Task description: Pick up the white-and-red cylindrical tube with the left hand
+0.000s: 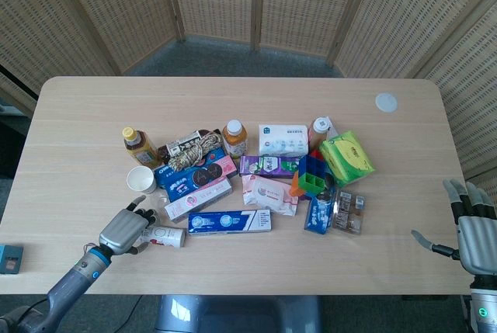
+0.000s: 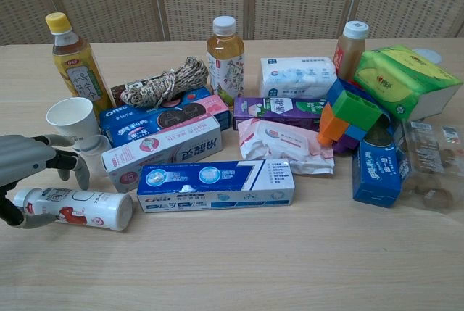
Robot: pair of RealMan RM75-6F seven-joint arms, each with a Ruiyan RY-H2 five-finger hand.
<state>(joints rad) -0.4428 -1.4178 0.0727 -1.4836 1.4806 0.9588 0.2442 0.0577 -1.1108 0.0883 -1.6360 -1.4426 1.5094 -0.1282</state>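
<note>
A: Left hand (image 2: 29, 162), chest view. State?

B: Fingers curled down over the near end of the white-and-red tube (image 2: 76, 207), thumb hooked under that end. It is not yet gripping the tube. The tube lies on its side on the table (image 2: 290, 267), not lifted, cap end pointing toward the blue toothpaste box (image 2: 216, 185).

A: Head view agree?

B: Yes. Left hand (image 1: 124, 230) sits over the tube's outer end; tube (image 1: 165, 235) sticks out of it toward the toothpaste box (image 1: 230, 222), just short of touching it.

A: Around the hand?

B: Paper cup (image 2: 72, 122) just behind the fingers, upright, seated on a clear cup. Pink-and-white box (image 2: 161, 153) beside the cup, behind the tube. Yellow-capped tea bottle (image 2: 75, 63) further back from the cup, upright.

A: Right hand?

B: Only in the head view, well away from the toothpaste box at the right table edge. Right hand (image 1: 470, 228) fingers spread and upright, thumb out sideways, holding nothing.

A: Anything unclear?

B: Left palm is cut off by the frame edge in the chest view, so contact under the tube is hard to read. Print on the tube is too small to make out. Right wrist runs out of frame.
</note>
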